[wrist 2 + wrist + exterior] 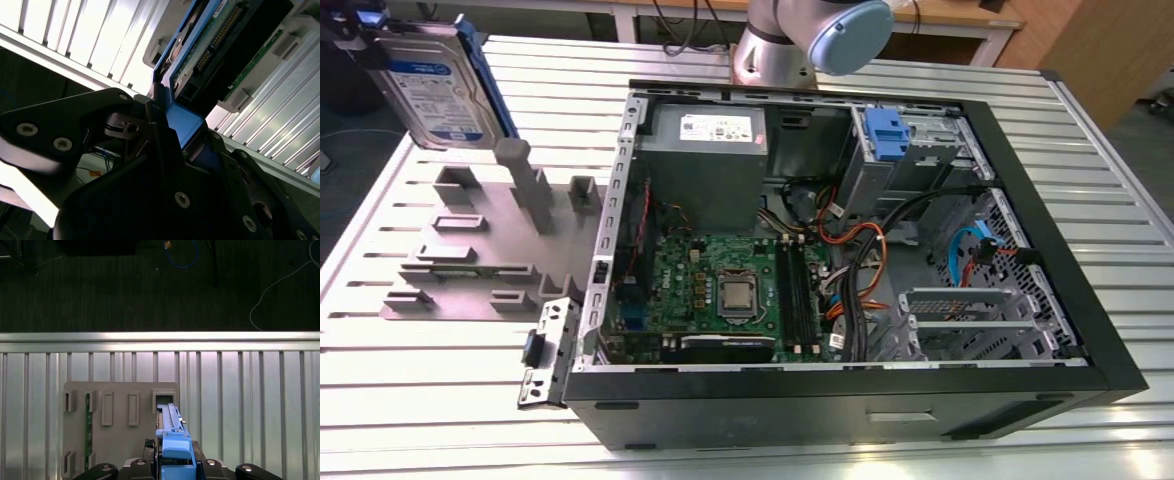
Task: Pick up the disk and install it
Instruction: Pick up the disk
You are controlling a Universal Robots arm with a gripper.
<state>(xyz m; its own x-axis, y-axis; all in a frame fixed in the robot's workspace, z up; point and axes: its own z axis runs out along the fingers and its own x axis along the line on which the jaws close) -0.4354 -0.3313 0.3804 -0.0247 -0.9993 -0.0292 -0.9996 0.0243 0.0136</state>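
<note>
The disk, a silver drive with a white-and-blue label in a blue carrier, hangs upright above the grey holder at the exterior view's left. My gripper is shut on its upper end. In the first wrist view the disk appears edge-on between the black fingers of the gripper, over a vacant slot of the holder. The second wrist view gives the disk's green circuit-board underside and the gripper clamped on the blue carrier.
An open computer case lies on the slatted metal table, with motherboard, cables and a drive bay holding a blue bracket. The arm's base stands behind the case. A green board sits in another holder slot.
</note>
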